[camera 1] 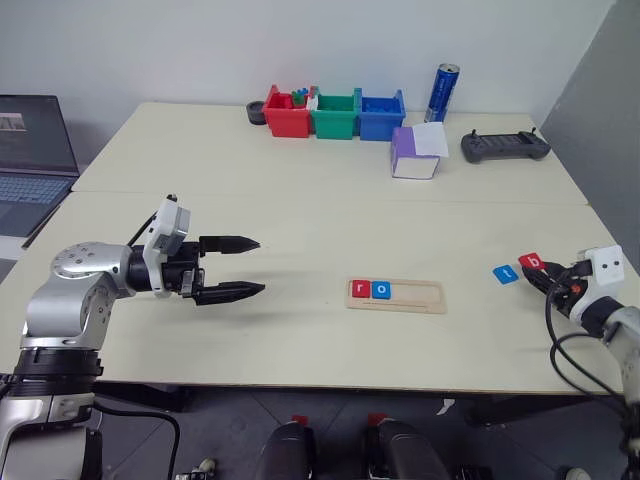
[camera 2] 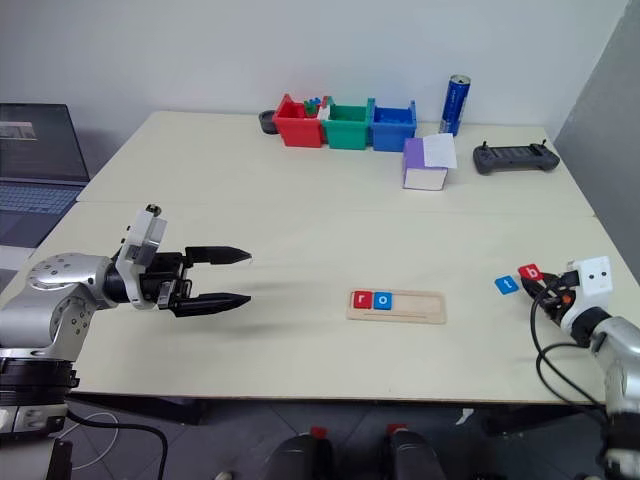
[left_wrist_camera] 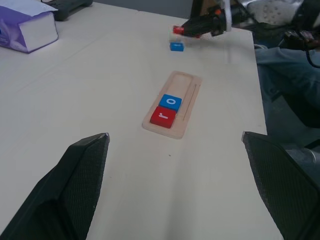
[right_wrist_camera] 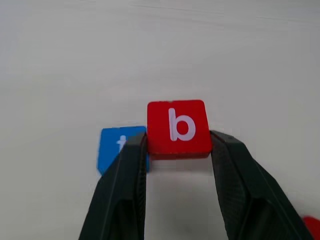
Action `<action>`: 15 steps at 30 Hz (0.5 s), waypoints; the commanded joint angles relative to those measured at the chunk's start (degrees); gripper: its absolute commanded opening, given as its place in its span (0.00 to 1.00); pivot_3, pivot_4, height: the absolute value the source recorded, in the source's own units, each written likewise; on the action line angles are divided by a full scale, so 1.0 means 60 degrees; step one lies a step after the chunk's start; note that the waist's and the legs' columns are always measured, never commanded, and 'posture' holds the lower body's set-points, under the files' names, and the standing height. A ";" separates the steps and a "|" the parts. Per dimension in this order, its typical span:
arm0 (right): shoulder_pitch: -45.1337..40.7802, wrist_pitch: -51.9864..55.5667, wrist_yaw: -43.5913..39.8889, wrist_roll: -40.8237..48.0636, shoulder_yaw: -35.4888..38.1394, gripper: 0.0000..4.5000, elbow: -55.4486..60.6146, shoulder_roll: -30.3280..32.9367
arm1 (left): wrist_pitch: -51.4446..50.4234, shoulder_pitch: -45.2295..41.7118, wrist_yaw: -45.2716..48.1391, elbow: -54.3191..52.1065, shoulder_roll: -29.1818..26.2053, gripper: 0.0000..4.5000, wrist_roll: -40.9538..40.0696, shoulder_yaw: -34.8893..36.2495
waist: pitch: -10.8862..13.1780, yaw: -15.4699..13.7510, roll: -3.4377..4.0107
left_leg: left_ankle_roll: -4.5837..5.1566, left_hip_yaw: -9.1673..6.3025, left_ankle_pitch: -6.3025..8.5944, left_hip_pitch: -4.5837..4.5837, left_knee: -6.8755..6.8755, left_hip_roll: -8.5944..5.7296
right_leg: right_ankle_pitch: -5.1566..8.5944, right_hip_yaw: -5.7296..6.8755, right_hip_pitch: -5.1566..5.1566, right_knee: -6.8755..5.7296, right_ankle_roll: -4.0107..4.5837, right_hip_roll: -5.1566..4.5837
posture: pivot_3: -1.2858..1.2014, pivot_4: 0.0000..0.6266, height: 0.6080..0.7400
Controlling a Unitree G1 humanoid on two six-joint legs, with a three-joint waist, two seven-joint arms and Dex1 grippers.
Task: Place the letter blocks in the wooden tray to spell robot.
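The right gripper's (right_wrist_camera: 177, 142) fingers (right_wrist_camera: 125, 185) were closed on the two opposite edges of the red "b" block (right_wrist_camera: 177, 127), one black tip on either side, the tile face-up and level between them. Measured from the wooden tray (camera 1: 415, 296), that grip sat well off to the robot's right, near the right edge of the worktop (camera 1: 300, 200). Whether the tile was clear of the surface could not be told. The blue "t" block (right_wrist_camera: 114, 149) lay flat on the worktop just beside the "b" block, on the side toward the tray, its corner partly behind one finger. A sliver of another red piece (right_wrist_camera: 312, 224) showed at the rim of the right wrist view; nothing more of it could be made out.

The left gripper's (camera 1: 248, 267) fingers (camera 1: 232, 243) stood wide apart and held nothing, pointing level toward the tray from well to its left, above bare worktop.

The tray lay lengthwise near the front edge. In its left end sat the red "r" block (camera 1: 361, 290) and, touching it on the right, the blue "o" block (camera 1: 381, 290); the tray's other places were bare.

Far behind the tray, along the back edge, stood a red bin (camera 1: 286, 113), a green bin (camera 1: 335, 115) and a blue bin (camera 1: 381, 113) in a row, with a blue can (camera 1: 442, 92) to their right, a purple and white box (camera 1: 418, 152) in front, and a dark controller (camera 1: 505, 146) further right. A laptop (camera 1: 35, 150) sat far left of the tray.
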State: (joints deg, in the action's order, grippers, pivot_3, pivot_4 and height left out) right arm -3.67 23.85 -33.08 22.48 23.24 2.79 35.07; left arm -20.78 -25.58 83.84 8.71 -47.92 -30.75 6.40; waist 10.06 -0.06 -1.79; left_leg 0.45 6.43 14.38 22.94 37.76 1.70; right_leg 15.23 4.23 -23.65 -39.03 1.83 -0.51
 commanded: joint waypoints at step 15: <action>0.1582 0.3212 0.4769 -0.0392 -0.1718 0.55 0.4812 -0.3345 | 0.0753 -0.0868 0.0509 0.0809 0.0316 1.00 0.0505 -0.0468 | -0.0006 0.0034 -0.0003 | 0.0015 0.0008 0.0009 0.0002 0.0005 -0.0005 | 0.0002 -0.0005 -0.0008 0.0004 0.0005 -0.0003 | 0.52 0.24 1.00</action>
State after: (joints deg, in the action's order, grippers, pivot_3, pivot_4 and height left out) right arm 5.61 42.99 -4.84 21.25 12.71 32.13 14.41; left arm -17.99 -30.16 86.22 13.86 -45.88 -28.23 3.69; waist 10.03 0.15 -1.81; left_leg 0.46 6.47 14.40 22.96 37.79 1.67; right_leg 15.27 4.20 -23.70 -39.01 1.90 -0.53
